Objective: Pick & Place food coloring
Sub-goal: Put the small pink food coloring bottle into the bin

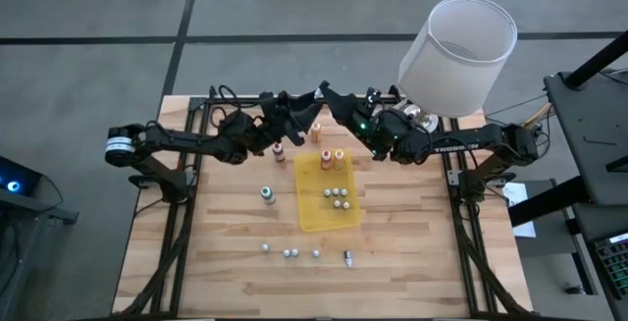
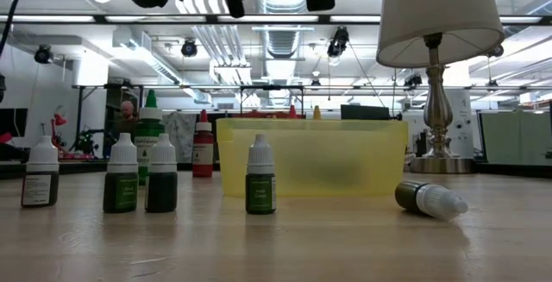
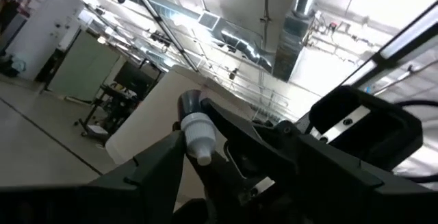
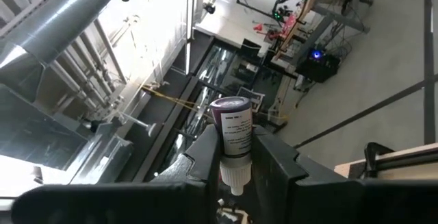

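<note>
Nearest you: small green bottles (image 2: 138, 181) standing, one bottle (image 2: 429, 199) toppled; then yellow tray (image 1: 328, 191) with bottles inside; far edge, raised: right gripper (image 4: 236, 157) clamping a purple-labelled bottle (image 4: 233, 129), left gripper (image 3: 205, 145) wide around a white-capped bottle (image 3: 196, 129).

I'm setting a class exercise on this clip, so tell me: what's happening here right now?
Both arms are raised over the far side of the table. The right gripper is shut on a small purple-labelled bottle. The left gripper is close beside it; a white bottle cap shows before its camera, but whether it holds it is unclear. Several bottles stand in the yellow tray; others are on the table.
</note>
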Available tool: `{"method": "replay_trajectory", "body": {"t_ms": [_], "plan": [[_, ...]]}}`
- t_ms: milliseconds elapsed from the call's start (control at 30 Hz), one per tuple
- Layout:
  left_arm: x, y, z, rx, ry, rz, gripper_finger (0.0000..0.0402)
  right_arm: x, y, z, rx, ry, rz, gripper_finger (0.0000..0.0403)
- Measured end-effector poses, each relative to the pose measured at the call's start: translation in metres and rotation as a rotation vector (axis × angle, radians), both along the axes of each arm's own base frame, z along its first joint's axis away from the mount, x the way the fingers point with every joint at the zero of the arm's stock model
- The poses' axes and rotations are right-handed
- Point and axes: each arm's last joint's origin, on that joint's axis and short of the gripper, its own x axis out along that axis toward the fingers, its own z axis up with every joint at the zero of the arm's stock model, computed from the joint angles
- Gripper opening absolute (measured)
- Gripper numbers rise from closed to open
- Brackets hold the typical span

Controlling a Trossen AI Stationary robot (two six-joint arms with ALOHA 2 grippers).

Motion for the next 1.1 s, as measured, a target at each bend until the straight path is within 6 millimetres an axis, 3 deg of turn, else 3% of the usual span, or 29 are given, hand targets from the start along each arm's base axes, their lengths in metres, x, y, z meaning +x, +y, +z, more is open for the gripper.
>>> {"method": "replay_trajectory", "body": {"t_ms": [267, 433, 667, 1100], "plan": [[-0.003, 0.001, -0.001, 0.08, 0.047, 0.04, 0.0243, -0.002, 0.001, 0.001, -0.011, 0.012, 0.036, 0.0059], [-0.011, 0.002, 0.0, 0.115, 0.133, 0.07, 0.0243, -0.006, 0.001, 0.006, -0.03, 0.019, 0.04, 0.0059], [-0.006, 0.003, -0.006, 0.227, 0.285, 0.134, 0.0243, -0.007, -0.001, 0.004, -0.008, 0.033, 0.038, 0.0059], [-0.004, 0.003, 0.0, 0.343, 0.339, 0.235, 0.0243, -0.007, -0.002, 0.0, 0.03, 0.042, 0.027, 0.0059]]}}
